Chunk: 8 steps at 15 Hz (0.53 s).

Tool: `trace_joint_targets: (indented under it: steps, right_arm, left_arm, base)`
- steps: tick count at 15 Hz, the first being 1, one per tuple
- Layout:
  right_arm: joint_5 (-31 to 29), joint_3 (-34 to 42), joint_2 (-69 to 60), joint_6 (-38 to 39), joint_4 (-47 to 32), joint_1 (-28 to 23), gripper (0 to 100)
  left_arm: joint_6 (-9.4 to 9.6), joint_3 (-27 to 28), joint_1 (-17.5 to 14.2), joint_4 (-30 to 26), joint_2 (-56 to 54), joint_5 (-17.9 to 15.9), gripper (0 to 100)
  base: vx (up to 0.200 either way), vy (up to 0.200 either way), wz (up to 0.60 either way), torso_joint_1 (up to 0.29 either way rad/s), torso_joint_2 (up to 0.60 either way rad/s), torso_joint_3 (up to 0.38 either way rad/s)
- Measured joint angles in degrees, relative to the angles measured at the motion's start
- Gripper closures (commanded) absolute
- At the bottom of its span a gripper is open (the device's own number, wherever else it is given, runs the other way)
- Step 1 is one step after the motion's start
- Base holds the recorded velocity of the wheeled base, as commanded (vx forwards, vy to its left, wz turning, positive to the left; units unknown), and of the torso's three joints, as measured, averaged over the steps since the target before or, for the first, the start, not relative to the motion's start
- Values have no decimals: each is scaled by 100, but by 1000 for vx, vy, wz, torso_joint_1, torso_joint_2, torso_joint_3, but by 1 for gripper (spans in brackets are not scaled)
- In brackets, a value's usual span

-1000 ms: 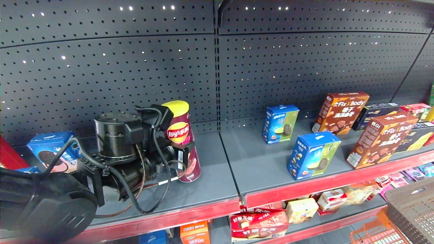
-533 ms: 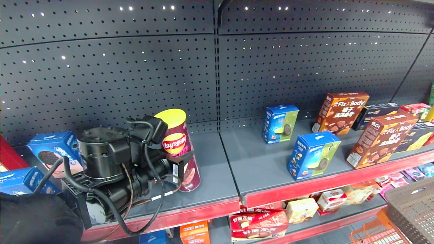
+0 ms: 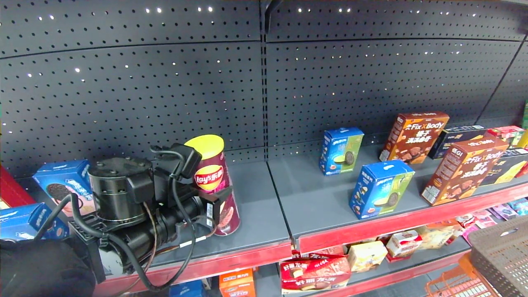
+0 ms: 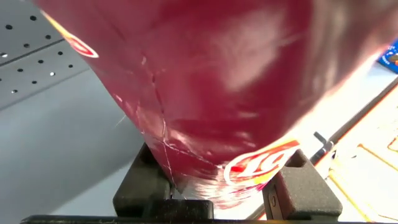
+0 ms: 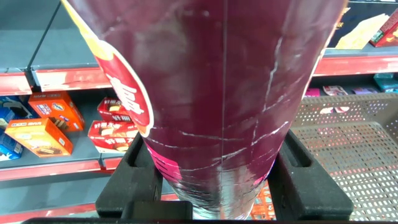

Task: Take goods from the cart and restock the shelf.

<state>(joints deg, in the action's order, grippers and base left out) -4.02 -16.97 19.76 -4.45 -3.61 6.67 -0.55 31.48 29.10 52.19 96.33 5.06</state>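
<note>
left gripper (image 4: pixel 221 193) clamps chip can (image 3: pixel 208 165), tilted near shelf (image 3: pixel 255 206) edge — could topple on release; right gripper (image 5: pixel 221 186) grips second can (image 5: pixel 217 93).

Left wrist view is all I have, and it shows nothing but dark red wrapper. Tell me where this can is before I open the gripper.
Observer: In the head view, the chips can has its base on the grey shelf board, near the red front edge.
Operator: Name its neighbours.
Observer: A blue cookie box stands to its left. The nearest box on its right, a blue and green box, is in the next bay.
Operator: Report the right arm.
Observer: The right gripper is shut on a second dark red can, near the brown basket.
</note>
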Motion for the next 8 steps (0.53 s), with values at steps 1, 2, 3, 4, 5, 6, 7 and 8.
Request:
trace_joint_targets:
  steps: [1, 2, 3, 4, 5, 6, 7, 8]
  right_arm:
    - [0, 0, 0, -1, 0, 0, 100]
    - [0, 2, -2, -1, 0, -2, 100]
    - [0, 2, -2, 0, 0, -4, 100]
    - [0, 0, -2, -1, 0, -4, 100]
    - [0, -11, -2, -1, 0, -4, 100]
    - [0, -12, -2, -1, 2, -4, 100]
    - [0, -12, -2, 0, 2, -2, 100]
    - [0, -11, -2, -1, 2, 0, 100]
  left_arm:
    - [0, -50, 0, 0, -5, -6, 100]
    - [0, -96, 0, 6, -7, -9, 100]
    - [0, -163, -7, 9, -11, -9, 100]
    - [0, -210, -22, 9, -20, -9, 100]
    - [0, -246, -50, 9, -33, -20, 100]
    - [0, -257, -93, 11, -39, -46, 100]
    - [-2, -267, -140, 11, -41, -71, 100]
    - [1, -271, -184, 9, -44, -105, 100]
  base:
    - [0, 0, 0, 0, 0, 0]
    - [0, 0, 0, 0, 0, 0]
    - [0, 0, 0, 0, 0, 0]
    - [0, 0, 0, 0, 0, 0]
    - [0, 0, 0, 0, 0, 0]
    - [0, 0, 0, 0, 0, 0]
    - [0, 0, 0, 0, 0, 0]
    - [0, 0, 0, 0, 0, 0]
